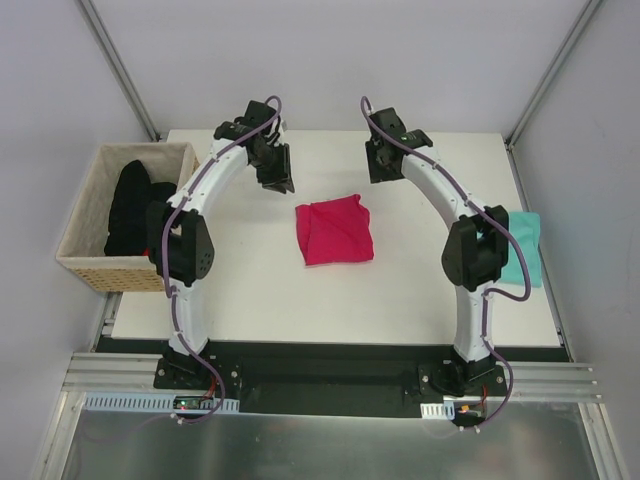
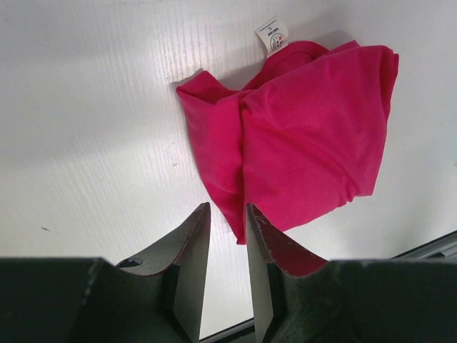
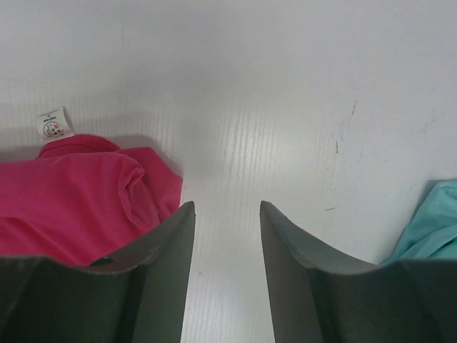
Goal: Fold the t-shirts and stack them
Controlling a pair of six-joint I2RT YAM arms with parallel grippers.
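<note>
A magenta-pink t-shirt [image 1: 335, 231] lies folded into a rough square at the middle of the white table [image 1: 250, 290]. Its white neck label [image 2: 272, 35] sticks out past the folded pink cloth [image 2: 314, 136] in the left wrist view, and the shirt [image 3: 78, 193] also fills the left side of the right wrist view. A teal t-shirt [image 1: 524, 247] lies at the right table edge, partly behind the right arm; one corner of it [image 3: 432, 232] shows in the right wrist view. My left gripper [image 1: 279, 184] hovers behind the pink shirt's left corner, open by a narrow gap, holding nothing. Behind the shirt's right corner, my right gripper [image 1: 384, 172] is open and empty.
A woven basket [image 1: 85, 262] stands off the table's left edge with a black garment [image 1: 130, 205] in it. Grey walls close in the back and both sides. A metal rail runs along the near edge by the arm bases.
</note>
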